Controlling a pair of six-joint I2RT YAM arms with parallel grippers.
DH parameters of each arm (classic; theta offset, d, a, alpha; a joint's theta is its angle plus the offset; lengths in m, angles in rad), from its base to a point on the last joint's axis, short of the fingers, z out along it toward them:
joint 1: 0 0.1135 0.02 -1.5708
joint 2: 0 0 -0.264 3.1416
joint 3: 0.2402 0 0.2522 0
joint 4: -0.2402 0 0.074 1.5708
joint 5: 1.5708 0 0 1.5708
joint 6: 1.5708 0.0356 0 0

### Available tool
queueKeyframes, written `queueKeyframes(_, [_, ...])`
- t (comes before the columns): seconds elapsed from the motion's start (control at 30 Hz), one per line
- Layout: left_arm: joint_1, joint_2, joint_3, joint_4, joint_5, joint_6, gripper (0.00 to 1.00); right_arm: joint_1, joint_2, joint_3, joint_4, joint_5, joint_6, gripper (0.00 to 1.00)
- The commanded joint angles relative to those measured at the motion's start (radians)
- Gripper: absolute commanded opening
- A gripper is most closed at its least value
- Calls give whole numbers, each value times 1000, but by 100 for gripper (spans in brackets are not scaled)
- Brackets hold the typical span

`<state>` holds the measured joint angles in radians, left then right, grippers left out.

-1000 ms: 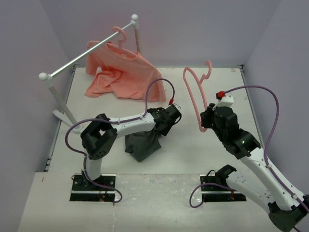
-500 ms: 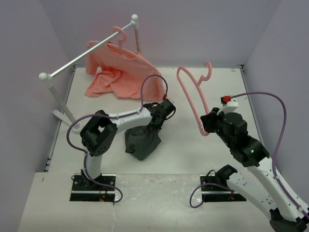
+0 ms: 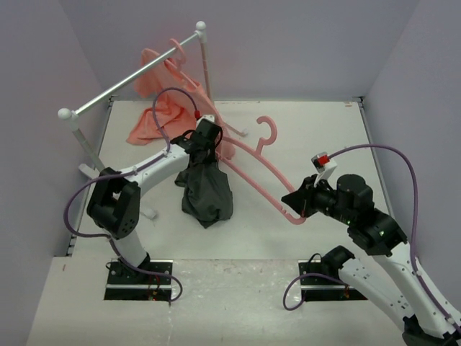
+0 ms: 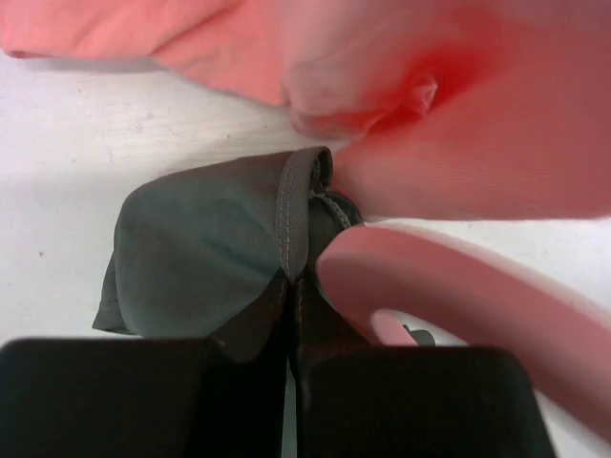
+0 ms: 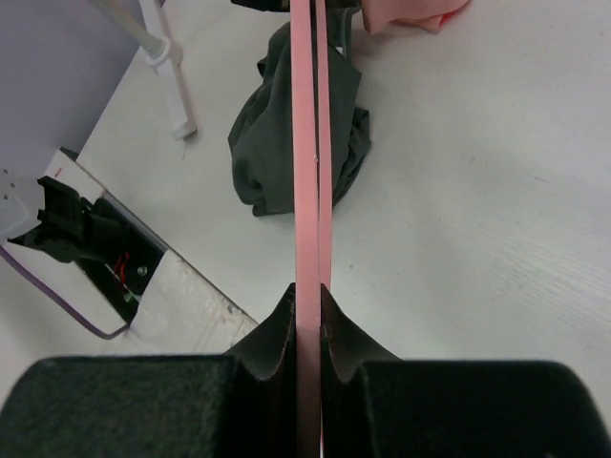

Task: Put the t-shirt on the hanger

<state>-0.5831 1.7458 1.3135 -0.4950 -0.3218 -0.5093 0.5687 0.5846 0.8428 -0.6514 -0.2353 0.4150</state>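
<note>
The dark charcoal t-shirt [image 3: 205, 191] hangs in a bunch from my left gripper [image 3: 205, 148], which is shut on its stitched neck edge [image 4: 291, 215]. My right gripper [image 3: 299, 205] is shut on one end of the salmon-pink hanger [image 3: 256, 166], held low and pointing left. The hanger's far arm tip reaches the shirt just by my left fingers and shows in the left wrist view [image 4: 449, 286]. In the right wrist view the hanger [image 5: 307, 143] runs edge-on from my jaws straight to the shirt [image 5: 286, 134]. Its hook [image 3: 268, 133] points toward the back.
A clothes rail [image 3: 122, 83] on white posts stands at the back left. A salmon-pink garment [image 3: 162, 104] on another pink hanger [image 3: 176, 50] hangs from it and trails on the table, close behind my left gripper. A rail foot [image 5: 172, 86] stands left of the shirt.
My left gripper lifted the t-shirt up and back toward the rail. My right gripper turned the hanger from pointing back to pointing left and back, bringing its tip to the shirt's neck.
</note>
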Motion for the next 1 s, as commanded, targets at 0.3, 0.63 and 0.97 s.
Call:
queueKeyframes(0.3, [26,-221,-254,176,151,-69,0,3,-17,19,-37,-45,-23,0])
queueKeyframes(0.63, [25,-287,-342,203,159,-72,25,2,5,-36,-30,-80,-10,0])
queueKeyframes(0.97, [26,-264,-337,213,139,-63,33,3,-32,-31,-76,-35,-12,0])
